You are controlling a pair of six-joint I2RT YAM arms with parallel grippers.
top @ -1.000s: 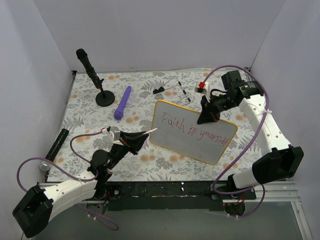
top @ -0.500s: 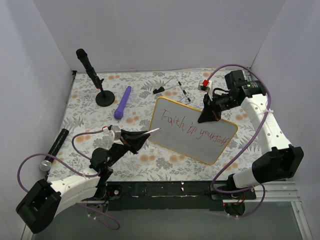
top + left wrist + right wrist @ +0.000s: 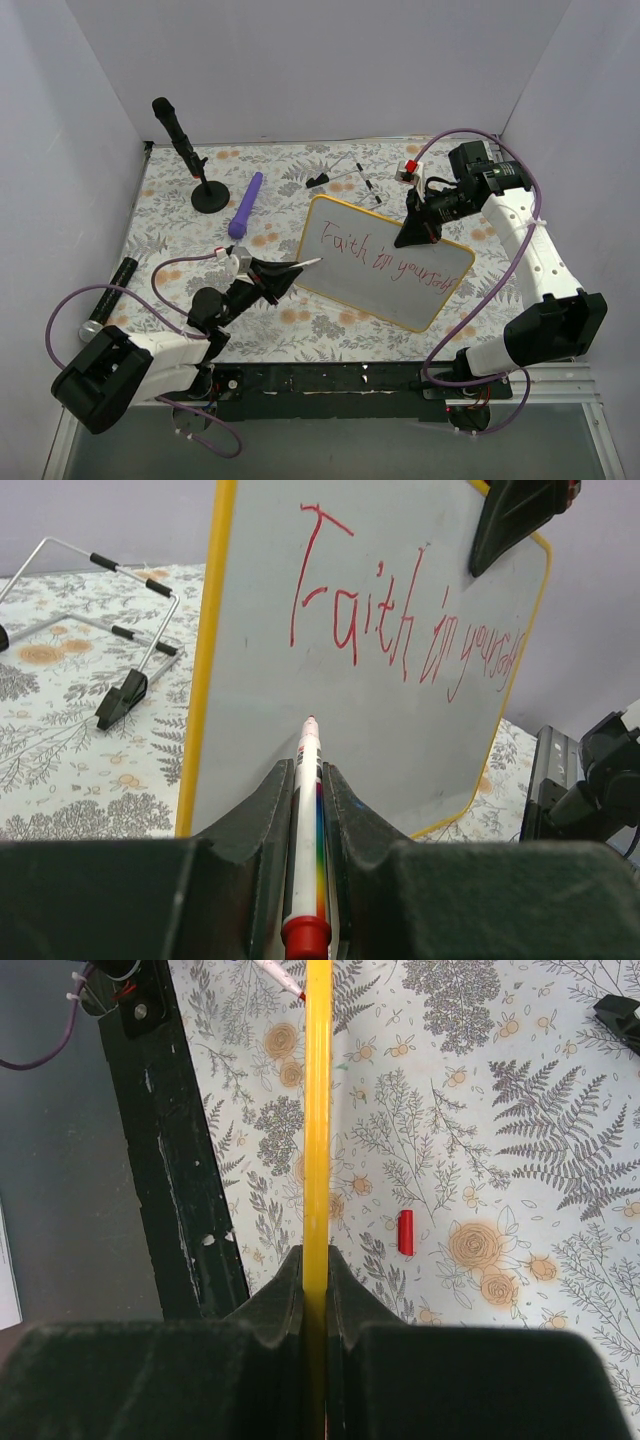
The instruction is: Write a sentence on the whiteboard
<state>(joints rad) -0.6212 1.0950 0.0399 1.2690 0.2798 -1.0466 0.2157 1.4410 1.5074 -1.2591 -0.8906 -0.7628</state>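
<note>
Gripping marker (image 3: 305, 825), left claw (image 3: 283, 277) clamped on it near table (image 3: 170, 225) middle; tip just beside whiteboard (image 3: 385, 292) left edge, below sentence (image 3: 384, 256), contact unclear. Whiteboard propped tilted, right of table middle. Right claw (image 3: 416, 236) clamped on whiteboard's far rim.

top: table (image 3: 280, 322) is viewed from high above and behind, far off | left wrist: whiteboard (image 3: 400, 735) face is seen close, along marker (image 3: 308, 810) | right wrist: whiteboard rim (image 3: 318, 1110) is seen edge-on, downward | shared: whiteboard, all three
</note>
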